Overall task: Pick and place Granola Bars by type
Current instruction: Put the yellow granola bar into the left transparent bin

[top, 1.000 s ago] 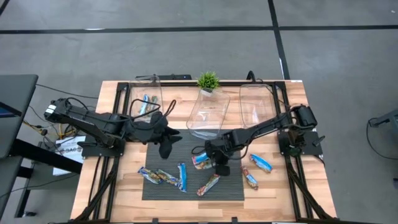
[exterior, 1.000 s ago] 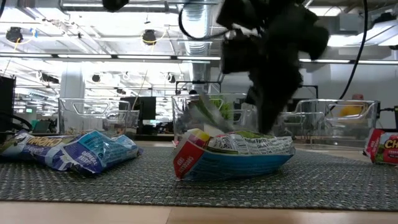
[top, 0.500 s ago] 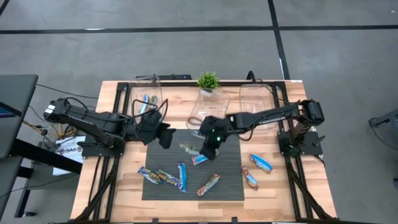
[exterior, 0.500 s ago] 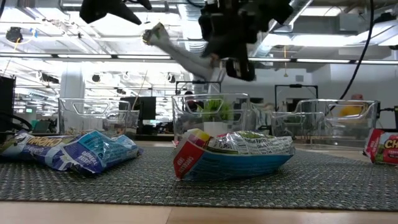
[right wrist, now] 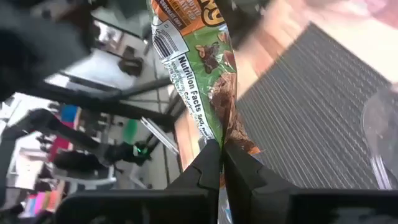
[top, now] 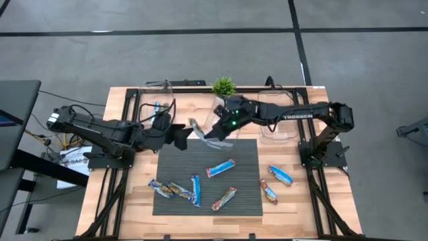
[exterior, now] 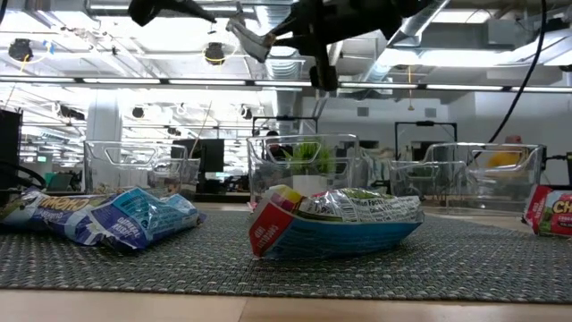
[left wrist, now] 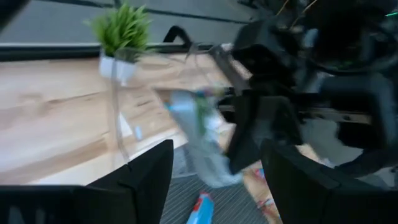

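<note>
My right gripper is raised above the mat's far edge, shut on a green-and-orange granola bar. The bar shows high up in the low view. My left gripper is open and faces that bar from the left, a short way off. Several more bars lie flat on the mat: a blue-and-white one, a blue one, and multicoloured ones. Another two lie on the wood at the right. My right gripper pinches the bar between its two fingers at one end. The fingers come from the table's right, in line with the bar. It is lifted clear of the table, and its free end sticks out beyond the fingertips toward my left gripper.
Three clear plastic tubs stand along the far side: the left one has bars in it, then the middle one and the right one. A small potted plant stands behind them. A dark ribbed mat covers the table's near middle.
My right gripper has risen from the mat with the green-and-orange bar and swung toward the far left, bringing the bar near my left gripper. My left gripper has moved a little toward the far edge. The blue-and-white bar has stayed on the mat.
</note>
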